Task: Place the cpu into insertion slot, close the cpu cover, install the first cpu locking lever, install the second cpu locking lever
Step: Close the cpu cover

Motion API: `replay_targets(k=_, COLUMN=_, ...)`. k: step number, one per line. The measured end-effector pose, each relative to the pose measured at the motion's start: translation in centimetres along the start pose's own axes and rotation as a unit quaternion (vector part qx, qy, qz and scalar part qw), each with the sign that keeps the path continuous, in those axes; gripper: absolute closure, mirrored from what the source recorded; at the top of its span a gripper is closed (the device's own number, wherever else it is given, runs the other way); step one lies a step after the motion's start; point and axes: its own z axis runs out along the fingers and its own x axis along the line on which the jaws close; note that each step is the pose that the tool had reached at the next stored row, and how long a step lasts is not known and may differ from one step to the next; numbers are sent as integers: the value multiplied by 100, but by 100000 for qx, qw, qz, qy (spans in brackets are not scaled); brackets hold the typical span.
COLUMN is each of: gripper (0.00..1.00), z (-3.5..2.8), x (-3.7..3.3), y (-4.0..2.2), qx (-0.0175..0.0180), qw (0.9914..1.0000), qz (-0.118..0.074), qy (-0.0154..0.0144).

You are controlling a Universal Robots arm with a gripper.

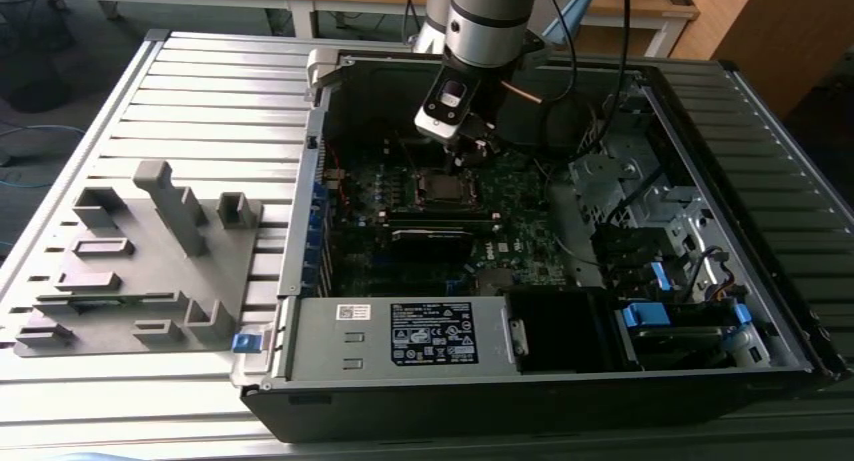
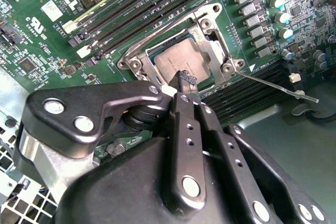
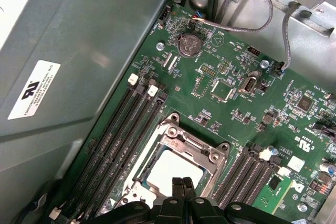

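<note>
Looking down, I saw the claw pinched narrow and empty, tips at the cpu framed by the cover; one lever stuck out.

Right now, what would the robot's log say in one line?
silver-grey square metal chip: seated | thin silver metal frame cover: down around it | jaws: shut, tips at chip
</note>
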Motion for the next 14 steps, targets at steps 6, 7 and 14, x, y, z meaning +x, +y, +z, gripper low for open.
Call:
replay_targets(k=6, gripper=89, z=0, x=0, y=0, qx=13, qw=99998, qz=-685, qy=0)
replay_targets(k=7, gripper=89, z=0, x=0, y=0, qx=16, qw=99996, qz=-852, qy=-1)
replay_targets(k=14, gripper=89, z=0, x=0, y=0, qx=25, qw=99994, qz=-1053, qy=-8)
